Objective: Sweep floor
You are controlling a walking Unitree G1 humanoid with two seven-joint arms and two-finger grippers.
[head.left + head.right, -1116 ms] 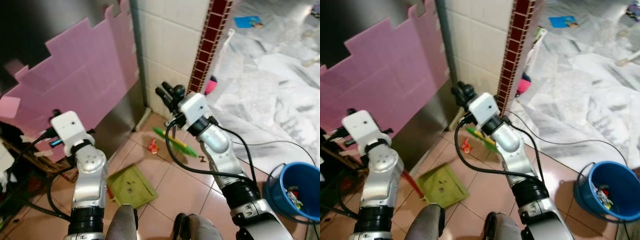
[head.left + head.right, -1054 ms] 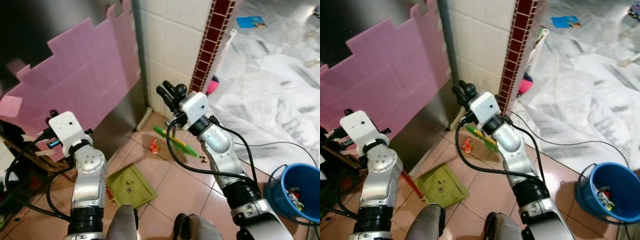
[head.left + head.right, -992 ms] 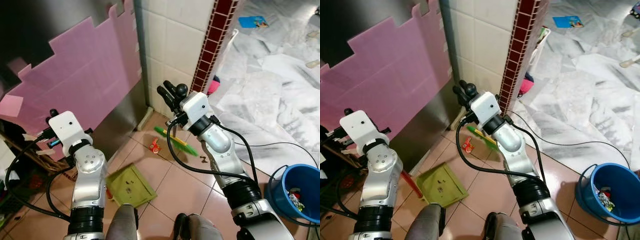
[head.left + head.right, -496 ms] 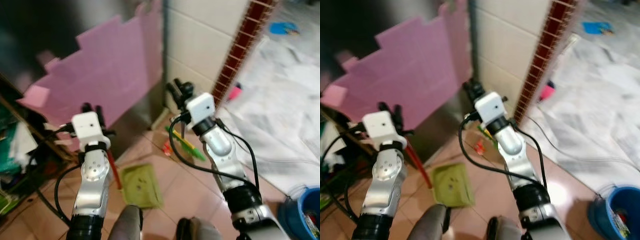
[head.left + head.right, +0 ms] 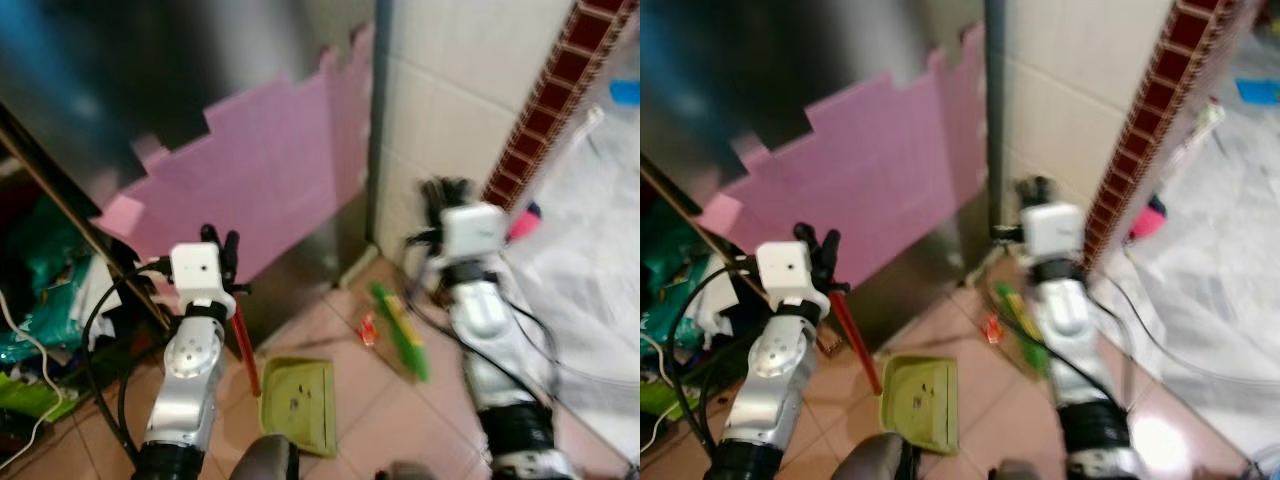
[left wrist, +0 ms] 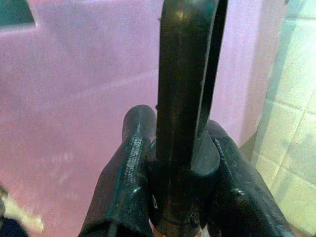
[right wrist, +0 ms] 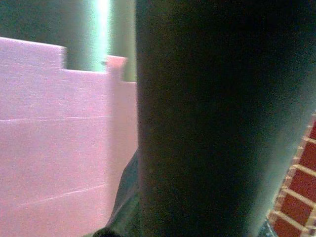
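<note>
- Left claw (image 6: pixel 180 192) clamps the dark grip of a red-handled green dustpan (image 5: pixel 296 392) resting on the floor.
- Right claw (image 5: pixel 447 190), blurred: it grips the broom's handle.
- Green broom (image 5: pixel 400 332) is held head down at the tiles.

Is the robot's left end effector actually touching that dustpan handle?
Touching. In the left wrist view, the left end effector has both black fingers pressed against the dark handle between them.

A big pink board (image 5: pixel 270 170) leans by a white tiled wall (image 5: pixel 450 100) above a pinkish tile floor (image 5: pixel 375 400).
</note>
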